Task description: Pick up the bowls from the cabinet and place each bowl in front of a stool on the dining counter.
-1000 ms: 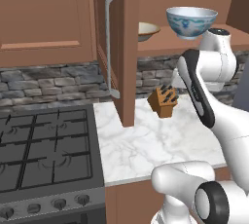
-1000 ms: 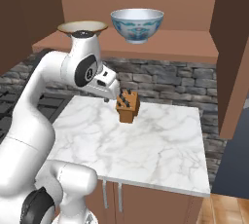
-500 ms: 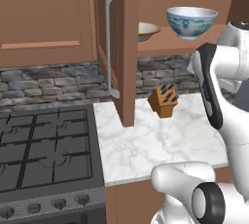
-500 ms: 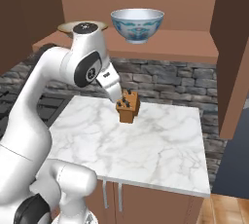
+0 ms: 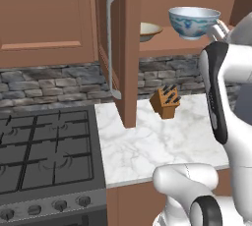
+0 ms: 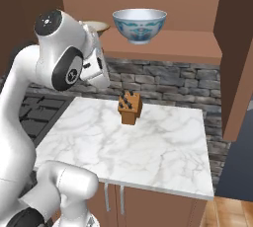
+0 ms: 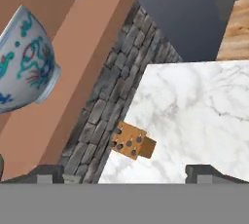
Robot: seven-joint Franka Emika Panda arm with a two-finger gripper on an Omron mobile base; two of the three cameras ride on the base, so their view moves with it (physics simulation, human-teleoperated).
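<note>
Gripper: spread wide, empty, tips apart low in the hand view
Blue-patterned bowl: on the cabinet shelf, over the counter
Beige bowl: further left on the shelf
Risk: a rushed reach could nudge the footed bowl off the shelf edge
Left base view: open cabinet door, stove
Right base view: bowl's interior

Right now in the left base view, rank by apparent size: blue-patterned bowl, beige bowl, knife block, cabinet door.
1. cabinet door, by far the largest
2. blue-patterned bowl
3. knife block
4. beige bowl, since the door hides part of it.
</note>
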